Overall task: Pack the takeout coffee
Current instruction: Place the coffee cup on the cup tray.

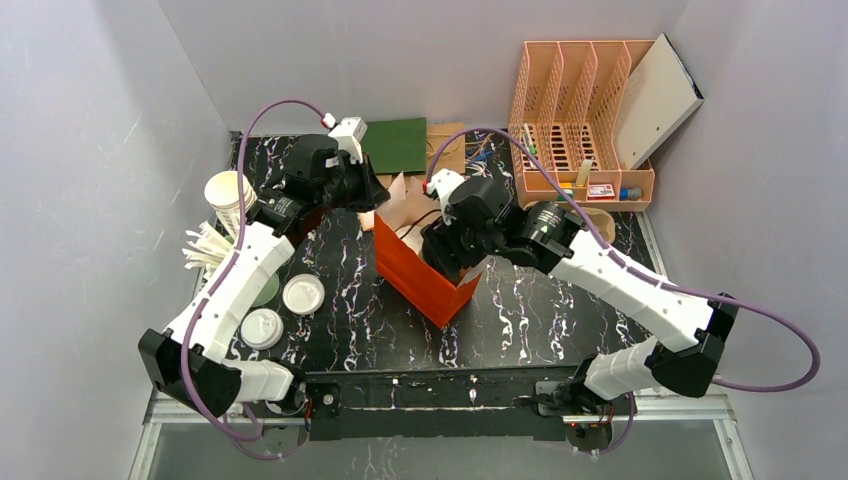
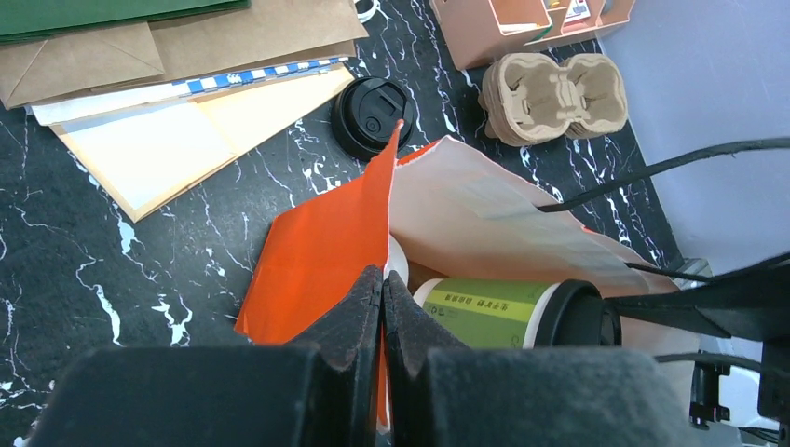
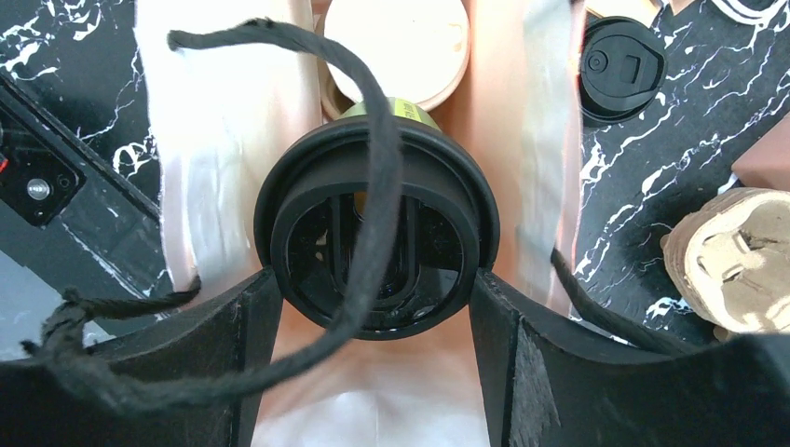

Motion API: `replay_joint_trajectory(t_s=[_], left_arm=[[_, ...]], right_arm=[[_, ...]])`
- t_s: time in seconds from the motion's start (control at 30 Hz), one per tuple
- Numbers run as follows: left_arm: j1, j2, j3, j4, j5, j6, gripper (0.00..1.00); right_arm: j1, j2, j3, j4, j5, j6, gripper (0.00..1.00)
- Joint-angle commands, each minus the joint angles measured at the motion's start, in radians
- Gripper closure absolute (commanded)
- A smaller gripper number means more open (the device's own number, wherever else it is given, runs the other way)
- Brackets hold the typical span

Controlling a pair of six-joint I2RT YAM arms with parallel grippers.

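Tabletop (image 1: 520, 300): left end effector (image 2: 383, 284) pinches bag (image 2: 317, 251); downturned right end effector (image 3: 374, 281) grips takeout coffee (image 2: 484, 312).

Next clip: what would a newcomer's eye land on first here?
The orange bag at the middle of the table, with both arms bent over it. The left gripper pinches the bag's wall, and inside the bag the right gripper grips the takeout coffee by its black lid.
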Motion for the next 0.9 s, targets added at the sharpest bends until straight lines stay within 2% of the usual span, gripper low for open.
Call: replay_joint_trajectory(t_s=[0.0, 0.27, 0.47, 0.87], left_arm=[[0.003, -0.053, -0.021, 0.005, -0.013, 0.001, 1.00], [0.003, -0.073, -0.047, -0.014, 0.010, 0.023, 1.00], [0.004, -0.086, -0.065, -0.030, 0.012, 0.046, 1.00], [0.004, -0.098, -0.100, -0.031, -0.018, 0.062, 1.00]], right_arm=[[-0.055, -0.027, -0.007, 0.014, -0.083, 0.005, 0.64], [-0.130, -0.028, -0.004, 0.040, -0.171, -0.006, 0.64], [-0.204, -0.039, -0.034, 0.057, -0.309, 0.009, 0.64], [-0.272, -0.084, -0.037, 0.066, -0.354, -0.004, 0.64]])
